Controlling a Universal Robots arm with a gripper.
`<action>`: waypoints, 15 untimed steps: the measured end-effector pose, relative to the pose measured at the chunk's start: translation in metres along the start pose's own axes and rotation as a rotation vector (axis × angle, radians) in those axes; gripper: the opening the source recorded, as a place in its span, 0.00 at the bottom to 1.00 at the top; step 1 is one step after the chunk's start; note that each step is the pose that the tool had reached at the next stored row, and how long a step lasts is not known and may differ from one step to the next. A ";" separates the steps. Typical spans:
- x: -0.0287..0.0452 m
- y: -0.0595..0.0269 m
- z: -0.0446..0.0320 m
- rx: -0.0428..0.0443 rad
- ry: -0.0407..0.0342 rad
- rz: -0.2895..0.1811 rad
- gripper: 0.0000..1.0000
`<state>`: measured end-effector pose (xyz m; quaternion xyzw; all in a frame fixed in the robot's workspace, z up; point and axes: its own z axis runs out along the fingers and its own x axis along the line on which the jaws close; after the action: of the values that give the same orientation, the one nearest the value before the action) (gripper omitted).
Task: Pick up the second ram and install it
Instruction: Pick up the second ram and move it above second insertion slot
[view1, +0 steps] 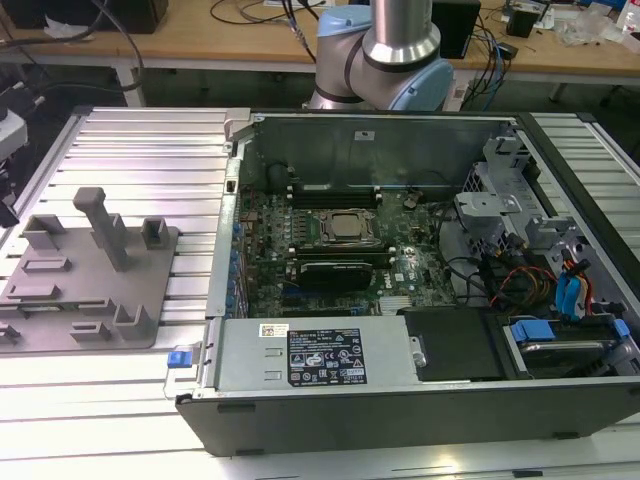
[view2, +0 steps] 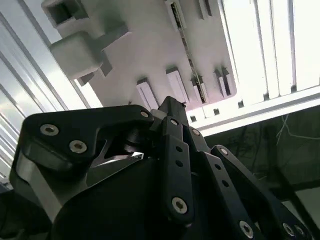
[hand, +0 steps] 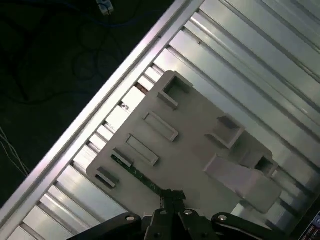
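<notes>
The second ram (hand: 138, 175) is a slim dark-green stick standing on edge in a slot near one edge of the grey holder plate (hand: 195, 150). In the second wrist view the same ram (view2: 189, 57) runs along the plate (view2: 145, 50). My gripper (hand: 172, 196) hovers well above the plate with its fingertips pressed together and nothing between them. One end of the stick lies just past the fingertips in the first wrist view, and in the second wrist view the stick sits off to the side of the gripper (view2: 170, 105). The gripper is shut.
The open computer case (view1: 400, 400) takes up the middle and the exterior view's right, with the motherboard and silver-topped processor (view1: 345, 228) inside. The holder plate (view1: 95, 285) lies on the ribbed aluminium table (view1: 150, 140) at that view's left, with upright posts (view1: 105, 225) on it. The arm's base (view1: 385, 60) stands behind the case.
</notes>
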<state>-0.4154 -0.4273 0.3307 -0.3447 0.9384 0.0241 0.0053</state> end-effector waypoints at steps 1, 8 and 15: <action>0.0000 0.0000 0.0006 -0.0012 0.0017 -0.043 0.08; 0.0001 -0.0002 0.0032 -0.0073 0.0150 -0.328 0.08; 0.0003 -0.0005 0.0120 -0.0146 0.0262 -0.606 0.08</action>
<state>-0.4154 -0.4273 0.3187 -0.6093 0.7926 0.0237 -0.0024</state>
